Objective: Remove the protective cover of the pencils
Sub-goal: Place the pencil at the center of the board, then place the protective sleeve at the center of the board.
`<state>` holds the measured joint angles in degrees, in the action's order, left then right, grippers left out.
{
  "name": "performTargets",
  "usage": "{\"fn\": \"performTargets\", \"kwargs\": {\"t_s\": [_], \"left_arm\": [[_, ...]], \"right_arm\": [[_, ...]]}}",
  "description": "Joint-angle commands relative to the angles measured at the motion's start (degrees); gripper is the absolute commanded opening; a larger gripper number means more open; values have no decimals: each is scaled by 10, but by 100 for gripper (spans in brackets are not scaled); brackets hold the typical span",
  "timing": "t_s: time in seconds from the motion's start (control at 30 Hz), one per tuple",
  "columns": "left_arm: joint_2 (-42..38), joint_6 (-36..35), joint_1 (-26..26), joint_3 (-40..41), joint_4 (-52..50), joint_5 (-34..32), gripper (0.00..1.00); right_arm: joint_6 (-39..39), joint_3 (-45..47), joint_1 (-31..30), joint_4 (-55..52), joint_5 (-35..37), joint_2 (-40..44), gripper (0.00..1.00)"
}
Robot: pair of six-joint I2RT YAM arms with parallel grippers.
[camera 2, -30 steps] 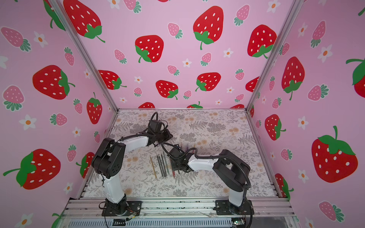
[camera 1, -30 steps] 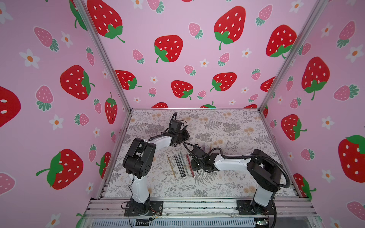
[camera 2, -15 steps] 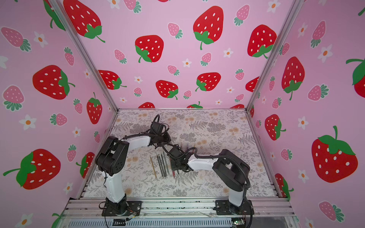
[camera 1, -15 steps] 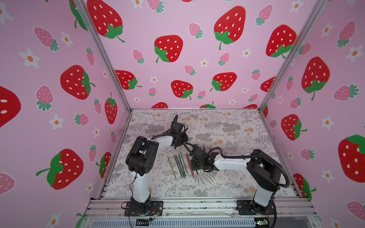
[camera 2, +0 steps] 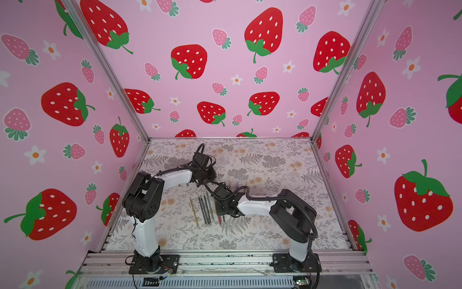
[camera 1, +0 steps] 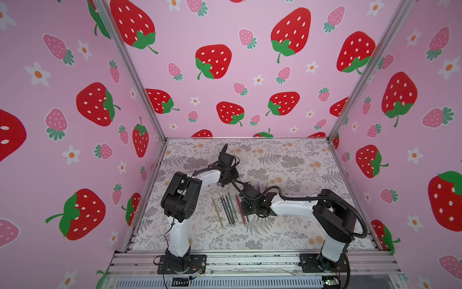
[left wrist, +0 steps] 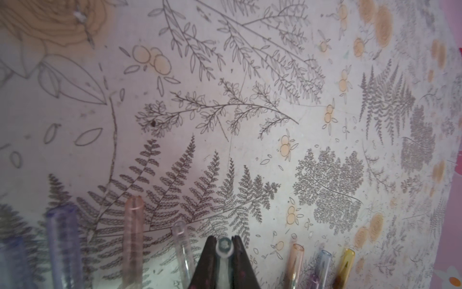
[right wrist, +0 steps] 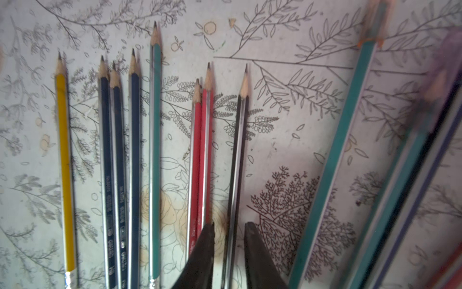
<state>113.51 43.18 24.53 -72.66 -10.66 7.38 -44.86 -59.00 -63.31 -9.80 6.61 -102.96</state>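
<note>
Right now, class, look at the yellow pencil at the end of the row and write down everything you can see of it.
The yellow pencil is long and thin and looks like painted wood. One end is sharpened to a bare wooden cone with a dark lead point and carries no cover. A pale metal band shows at the other end. It lies flat on the leaf-patterned table cover, outermost in the row, clear of the nearest dark blue pencil.

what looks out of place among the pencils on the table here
One teal pencil sits slanted, apart from the neat row of pencils with bare sharpened tips. An orange-rimmed cap seems to cover its tip still. The pencils beyond it are too blurred to judge.
</note>
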Motion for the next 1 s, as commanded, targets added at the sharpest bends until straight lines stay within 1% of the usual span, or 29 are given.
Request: {"fn": "performTargets", "kwargs": {"t_s": [0.0, 0.13, 0.3, 0.33, 0.4, 0.5, 0.67, 0.8, 0.87, 0.97], "left_arm": [[11, -13, 4, -31, -41, -27, 3], [18, -18, 6, -45, -61, -34, 4], [36, -23, 10, -69, -82, -37, 5], [38, -26, 10, -72, -84, -38, 10], [45, -27, 12, -79, -88, -37, 11], [50, -28, 14, -88, -94, -38, 11], [49, -29, 16, -90, -101, -50, 15], [46, -31, 17, -93, -107, -56, 19], [46, -33, 17, -94, -109, -58, 22], [46, -34, 17, -94, -111, -57, 23]], "right_arm": [[7, -18, 2, -25, 16, 31, 27], [10, -14, 5, -38, 32, 55, 28], [-14, 6, 27, -62, 55, 75, 28], [-19, 10, 33, -65, 52, 74, 26], [-25, 15, 48, -65, 41, 66, 21], [-23, 13, 59, -64, 23, 51, 19], [-20, -3, 63, -71, 17, 31, 19], [-22, -26, 69, -97, 19, 9, 19], [-23, -37, 71, -112, 21, -3, 20], [-22, -53, 73, -126, 19, -21, 22]]}}
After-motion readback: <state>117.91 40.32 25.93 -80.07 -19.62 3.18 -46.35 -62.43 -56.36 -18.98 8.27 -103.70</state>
